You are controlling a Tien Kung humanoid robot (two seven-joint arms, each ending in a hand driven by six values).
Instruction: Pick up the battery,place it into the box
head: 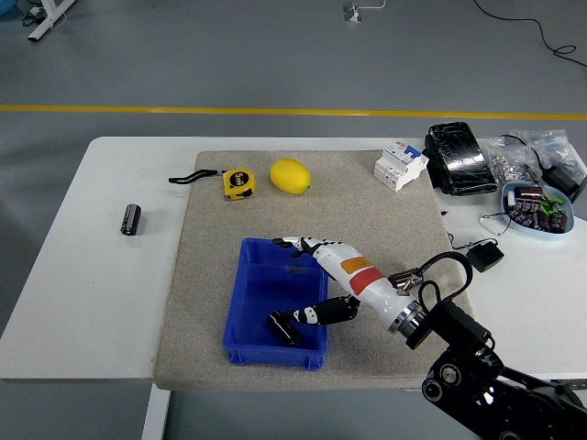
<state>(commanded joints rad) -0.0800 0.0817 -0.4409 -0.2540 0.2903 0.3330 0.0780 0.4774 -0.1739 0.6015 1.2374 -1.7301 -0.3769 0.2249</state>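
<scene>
Two batteries [283, 327] [132, 219], one blue box [261, 284], one lemon [290, 176], one tape measure [238, 182]

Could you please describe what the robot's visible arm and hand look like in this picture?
The right robot hand has black-and-white segmented fingers on a white forearm shell marked with an orange patch. A silver ring joins it to a bulky black arm, with a black cable looping above the wrist. No left arm is visible.

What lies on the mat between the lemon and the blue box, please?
Nothing: in the head view, only bare grey mat separates the lemon from the blue box.
</scene>
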